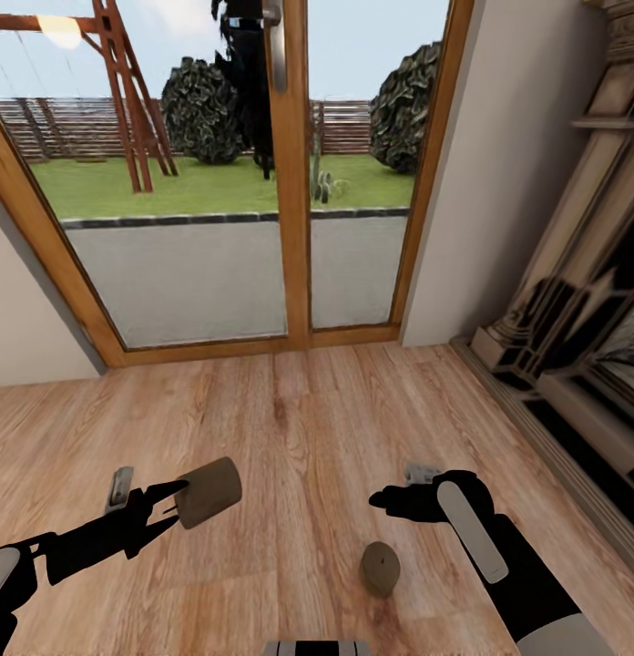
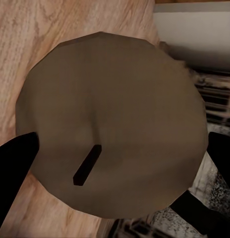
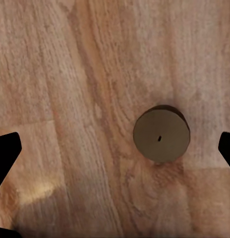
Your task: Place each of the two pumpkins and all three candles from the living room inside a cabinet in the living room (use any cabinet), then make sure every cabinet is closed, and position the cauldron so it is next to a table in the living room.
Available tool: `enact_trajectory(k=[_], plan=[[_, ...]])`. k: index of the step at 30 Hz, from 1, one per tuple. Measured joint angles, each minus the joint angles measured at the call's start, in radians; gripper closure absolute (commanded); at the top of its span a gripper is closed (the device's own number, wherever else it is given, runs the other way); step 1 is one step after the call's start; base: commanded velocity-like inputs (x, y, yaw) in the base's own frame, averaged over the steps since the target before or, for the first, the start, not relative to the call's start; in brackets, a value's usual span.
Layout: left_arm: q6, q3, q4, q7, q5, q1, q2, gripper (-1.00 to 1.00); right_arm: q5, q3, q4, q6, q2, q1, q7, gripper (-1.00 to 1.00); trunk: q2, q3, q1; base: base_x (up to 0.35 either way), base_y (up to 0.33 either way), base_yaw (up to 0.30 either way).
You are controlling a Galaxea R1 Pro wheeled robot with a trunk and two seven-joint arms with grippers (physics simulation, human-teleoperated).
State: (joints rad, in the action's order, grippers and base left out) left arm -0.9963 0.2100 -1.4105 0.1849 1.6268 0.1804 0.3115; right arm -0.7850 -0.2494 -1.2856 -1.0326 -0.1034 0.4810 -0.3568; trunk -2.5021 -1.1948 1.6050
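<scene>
A greyish-tan candle [image 1: 209, 492] is held above the wooden floor, tipped on its side, with my left gripper [image 1: 174, 502] shut on it. In the left wrist view this candle [image 2: 112, 129] shows its flat end and dark wick between the two black fingers [image 2: 13, 168]. A second candle [image 1: 380, 568] stands on the floor planks near my base. My right gripper [image 1: 390, 499] hovers open just beyond it. In the right wrist view that candle [image 3: 161, 135] lies below the gripper [image 3: 116, 148], nearer one fingertip, with nothing between the fingers.
A glass patio door [image 1: 290, 200] with a wooden frame fills the wall ahead, garden beyond. A dark ornate fireplace surround [image 1: 572, 346] runs along the right wall. Bare wooden floor [image 1: 299, 419] stretches between me and the door.
</scene>
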Motion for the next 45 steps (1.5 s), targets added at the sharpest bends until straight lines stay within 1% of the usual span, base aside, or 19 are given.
enact_trajectory(k=[7, 12, 15, 17, 21, 24, 28, 30, 32, 37, 45], plan=[[-0.001, -0.001, 0.0, 0.0, 0.016, 0.0, 0.0, 1.0, 0.003, -0.002, 0.001, 0.001, -0.001, 0.0, 0.0, -1.0, -0.002, -0.027, 0.003, 0.0, 0.0, 0.0], [-0.001, -0.001, 0.001, 0.0, 0.018, 0.0, 0.0, 1.0, 0.004, -0.002, 0.001, 0.003, -0.002, 0.0, -0.001, -1.0, -0.003, -0.046, 0.005, 0.0, 0.0, 0.0], [-0.001, -0.001, 0.001, 0.0, 0.018, 0.0, 0.0, 1.0, 0.007, -0.003, 0.002, 0.003, -0.001, 0.0, -0.013, -1.0, -0.004, -0.058, 0.007, 0.0, 0.0, 0.0], [-0.001, -0.001, 0.0, 0.0, 0.018, 0.0, 0.0, 1.0, 0.01, -0.003, 0.003, 0.004, 0.0, 0.0, -0.053, -1.0, -0.004, -0.066, 0.008, 0.0, 0.0, 0.0], [-0.001, -0.001, 0.0, 0.0, 0.018, -0.002, 0.0, 1.0, 0.022, -0.002, 0.004, 0.023, 0.011, 0.0, -0.167, -1.0, -0.005, -0.081, 0.009, 0.0, 0.0, 0.0], [-0.001, -0.001, 0.0, 0.0, 0.018, -0.003, 0.0, 1.0, 0.024, -0.002, 0.021, 0.034, 0.025, 0.0, -0.197, -1.0, -0.006, -0.093, 0.011, 0.0, 0.0, 0.0], [-0.001, -0.001, 0.0, 0.0, 0.019, -0.003, 0.0, 1.0, 0.028, -0.001, 0.068, 0.043, 0.034, 0.001, -0.201, -1.0, -0.007, -0.108, 0.013, 0.0, 0.0, 0.0], [-0.001, -0.001, 0.001, 0.0, 0.018, -0.003, 0.0, 1.0, 0.028, -0.001, 0.077, 0.048, 0.037, 0.001, -0.2, -1.0, -0.007, -0.116, 0.013, 0.0, 0.0, 0.0], [-0.001, -0.001, 0.0, 0.0, 0.019, -0.003, 0.0, 1.0, 0.028, -0.001, 0.082, 0.051, 0.038, 0.002, -0.198, -1.0, -0.008, -0.124, 0.014, 0.0, 0.0, 0.0], [-0.001, -0.001, 0.0, 0.0, 0.019, -0.003, 0.0, 1.0, 0.027, -0.002, 0.088, 0.099, 0.039, 0.003, -0.196, -1.0, -0.009, -0.143, 0.017, 0.0, 0.0, 0.0], [-0.001, -0.001, 0.0, 0.0, 0.018, -0.003, -0.001, 1.0, 0.033, -0.006, 0.089, 0.131, 0.043, 0.002, -0.196, -1.0, -0.011, -0.174, 0.02, 0.0, 0.0, 0.0]])
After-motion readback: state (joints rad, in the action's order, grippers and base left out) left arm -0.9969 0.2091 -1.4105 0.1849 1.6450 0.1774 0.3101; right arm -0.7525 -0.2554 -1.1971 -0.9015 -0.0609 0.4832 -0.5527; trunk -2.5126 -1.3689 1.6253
